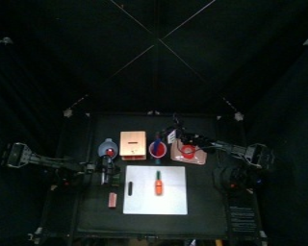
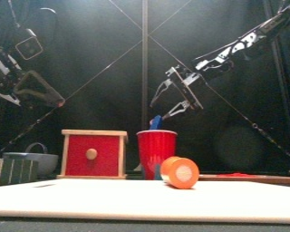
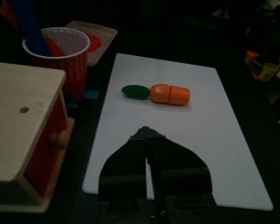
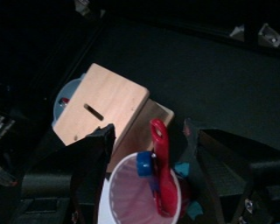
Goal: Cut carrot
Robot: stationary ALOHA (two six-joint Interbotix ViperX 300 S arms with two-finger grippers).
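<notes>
The left gripper (image 3: 143, 133) has its two black jaws drawn together to a point, holding nothing, in the air to the left of the white rectangular cutting board (image 3: 206, 131). Ahead of that tip lies the carrot (image 3: 170, 93), a short orange stick with a dark green end, flat on the board and apart from the jaws. In the top view its long axis runs along the board's shorter side, from the table's back toward its front (image 1: 157, 181). From the front camera it is seen end-on, its round orange cut face turned toward the table's front edge (image 2: 179, 170).

The right gripper (image 4: 149, 149) has its jaws spread apart directly above a red plastic cup (image 4: 143, 191), with a red-handled tool (image 4: 161, 166) standing in the cup between them; whether the jaws touch it cannot be told. In the front view this gripper (image 2: 174, 98) hangs just over the cup (image 2: 156, 152).

Beside the cup stands a pale wooden box with a red front and small round knob (image 2: 91, 152). A thin black knife-like tool (image 1: 131, 184) lies on the board near its left edge, and a small reddish-brown block (image 1: 113, 199) lies farther left.
</notes>
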